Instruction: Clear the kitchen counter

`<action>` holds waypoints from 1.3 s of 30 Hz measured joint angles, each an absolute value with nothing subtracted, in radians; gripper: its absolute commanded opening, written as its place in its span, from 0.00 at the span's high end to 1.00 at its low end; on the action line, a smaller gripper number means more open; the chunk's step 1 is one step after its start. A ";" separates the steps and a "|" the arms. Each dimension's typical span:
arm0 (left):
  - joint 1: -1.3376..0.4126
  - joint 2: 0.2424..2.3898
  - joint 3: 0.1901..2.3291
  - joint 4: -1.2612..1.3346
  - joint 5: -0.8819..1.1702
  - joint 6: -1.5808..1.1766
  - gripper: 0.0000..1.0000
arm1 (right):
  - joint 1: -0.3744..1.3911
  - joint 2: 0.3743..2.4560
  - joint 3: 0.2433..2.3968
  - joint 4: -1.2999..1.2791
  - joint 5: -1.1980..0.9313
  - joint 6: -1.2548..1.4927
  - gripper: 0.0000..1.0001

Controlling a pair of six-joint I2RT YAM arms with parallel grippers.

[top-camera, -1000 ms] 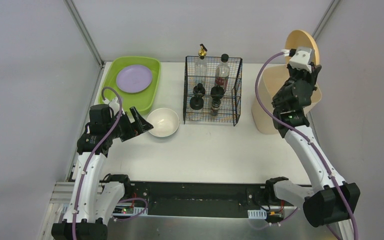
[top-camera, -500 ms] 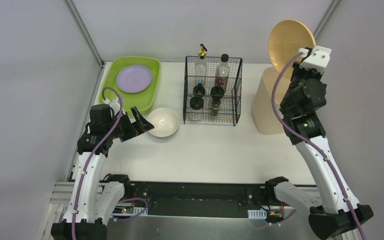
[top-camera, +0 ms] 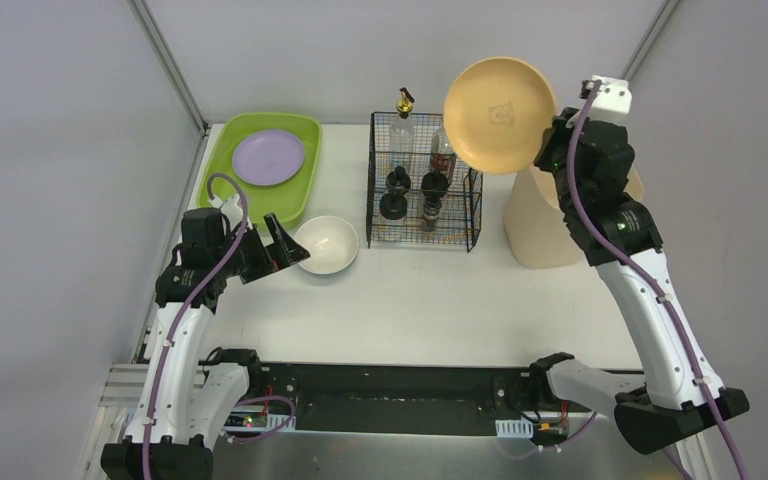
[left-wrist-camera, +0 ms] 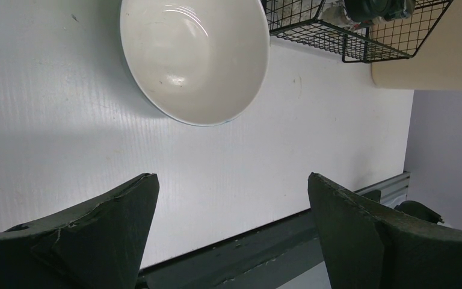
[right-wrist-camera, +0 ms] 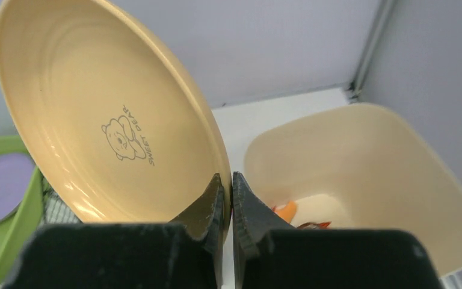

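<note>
Tan bear-printed plate point(right-wrist-camera: 96, 114) rim clamped between black jaws, cream bin point(right-wrist-camera: 409, 180) beside

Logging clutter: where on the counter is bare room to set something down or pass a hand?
Widest: the kitchen counter strip between front rail and white bowl, wire basket, beige bin. Narrower lane between green tray and basket. Crowded: the back row, where the right gripper holds a yellow plate overhead.
</note>
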State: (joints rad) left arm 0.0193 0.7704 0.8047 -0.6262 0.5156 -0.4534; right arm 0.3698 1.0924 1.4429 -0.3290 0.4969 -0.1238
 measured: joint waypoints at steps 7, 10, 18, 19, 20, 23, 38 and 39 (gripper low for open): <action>0.012 0.779 0.805 -0.627 0.516 -0.446 0.02 | 0.467 1.184 1.457 -0.483 0.353 0.015 1.00; 0.012 0.779 0.805 -0.627 0.514 -0.440 0.03 | 0.517 1.240 1.457 -0.527 0.310 0.056 1.00; -0.088 0.776 0.805 -0.627 0.469 -0.438 0.06 | 0.710 1.370 1.454 -0.551 0.267 0.134 1.00; -0.094 0.774 0.805 -0.627 0.463 -0.438 0.07 | 0.729 1.384 1.454 -0.551 0.262 0.141 1.00; -0.100 0.772 0.805 -0.627 0.460 -0.439 0.08 | 0.756 1.404 1.454 -0.551 0.248 0.151 1.00; -0.110 0.763 0.807 -0.627 0.452 -0.446 0.11 | 0.794 1.446 1.454 -0.551 0.217 0.175 1.00; -0.119 0.748 0.807 -0.610 0.446 -0.473 0.35 | 0.884 1.513 1.452 -0.545 0.096 0.253 1.00; -0.119 0.752 0.807 -0.606 0.446 -0.476 0.39 | 0.885 1.513 1.452 -0.543 0.093 0.255 1.00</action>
State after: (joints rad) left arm -0.1192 0.7525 0.8070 -0.6064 0.4458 -0.4763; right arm 0.8852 1.5131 1.4525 -0.5430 0.0933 0.2550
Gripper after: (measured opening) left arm 0.703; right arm 0.063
